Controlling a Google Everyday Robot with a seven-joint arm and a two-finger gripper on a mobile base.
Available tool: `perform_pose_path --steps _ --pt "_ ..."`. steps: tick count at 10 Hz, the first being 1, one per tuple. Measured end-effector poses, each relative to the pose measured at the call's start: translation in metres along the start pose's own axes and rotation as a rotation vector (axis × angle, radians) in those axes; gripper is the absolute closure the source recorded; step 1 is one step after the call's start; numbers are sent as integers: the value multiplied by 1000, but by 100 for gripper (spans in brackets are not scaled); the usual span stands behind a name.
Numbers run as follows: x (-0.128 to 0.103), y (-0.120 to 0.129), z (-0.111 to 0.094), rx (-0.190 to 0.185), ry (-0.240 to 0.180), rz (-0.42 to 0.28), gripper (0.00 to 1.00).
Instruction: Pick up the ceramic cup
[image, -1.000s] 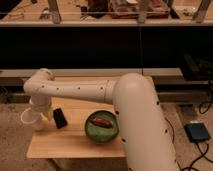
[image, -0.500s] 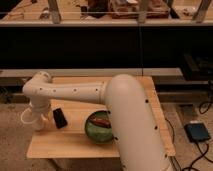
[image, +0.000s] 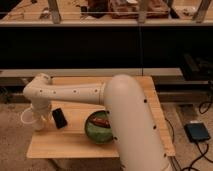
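Note:
The white ceramic cup shows as a small pale round shape at the left edge of the wooden table, mostly hidden by the arm's end. My gripper hangs straight down from the white wrist and is right against the cup's right side. I cannot tell whether the cup rests on the table or is lifted.
A black flat object lies just right of the gripper. A green bowl with something red-brown in it sits mid-table, partly behind my thick forearm. A dark shelf unit runs behind the table. A blue-grey box lies on the floor at right.
The arm's elbow has swung nearer and to the left, and now covers less of the table's right side and more of the bowl's edge. The gripper stays at the cup.

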Motion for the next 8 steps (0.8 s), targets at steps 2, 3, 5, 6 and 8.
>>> perform_pose_path --steps 2,3,5,6,8 --pt "-4 -6 -25 8 9 -12 80" --pt "-5 -3 -36 20 19 -18 80" --pt "-10 -5 -57 30 32 -26 83" --pt "-13 -8 -69 36 36 -30 89" --pt "-16 -10 -94 32 41 -28 99"
